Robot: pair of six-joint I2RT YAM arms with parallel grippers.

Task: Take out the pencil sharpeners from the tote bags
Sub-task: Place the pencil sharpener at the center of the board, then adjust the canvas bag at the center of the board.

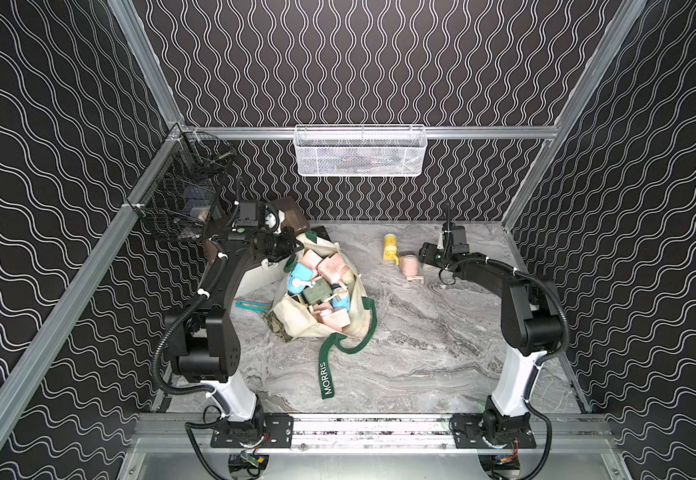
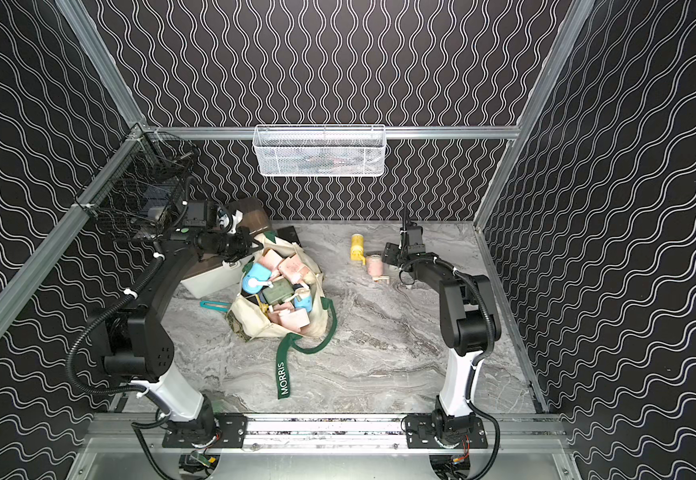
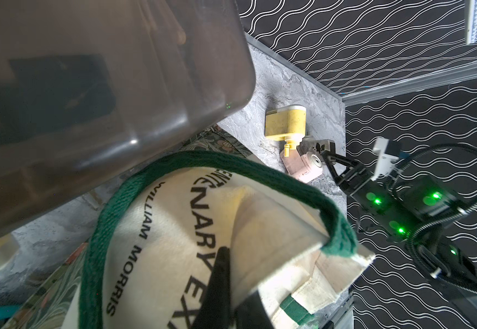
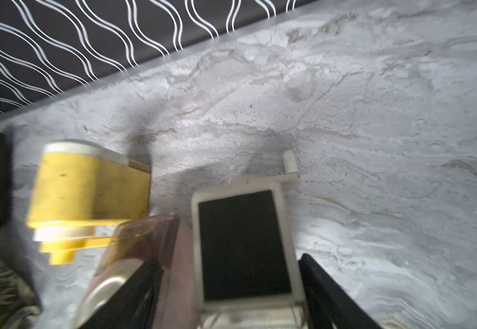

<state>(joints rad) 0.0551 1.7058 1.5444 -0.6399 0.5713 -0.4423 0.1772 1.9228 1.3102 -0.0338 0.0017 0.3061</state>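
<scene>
Right gripper (image 4: 228, 257), jaws apart, astride cream sharpener, pink and yellow sharpeners (image 1: 390, 248) just beside; left gripper (image 1: 295, 249) clamped on tote bag (image 1: 296, 321) rim

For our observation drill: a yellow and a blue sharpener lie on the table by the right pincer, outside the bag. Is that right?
No: beside the yellow sharpener lies a pink sharpener, not a blue one. In a top view both lie on the table by the right pincer, outside the bag.

The tote bag (image 1: 296, 322) is woven canvas, the sharpeners (image 1: 331, 266) matt plastic.
</scene>
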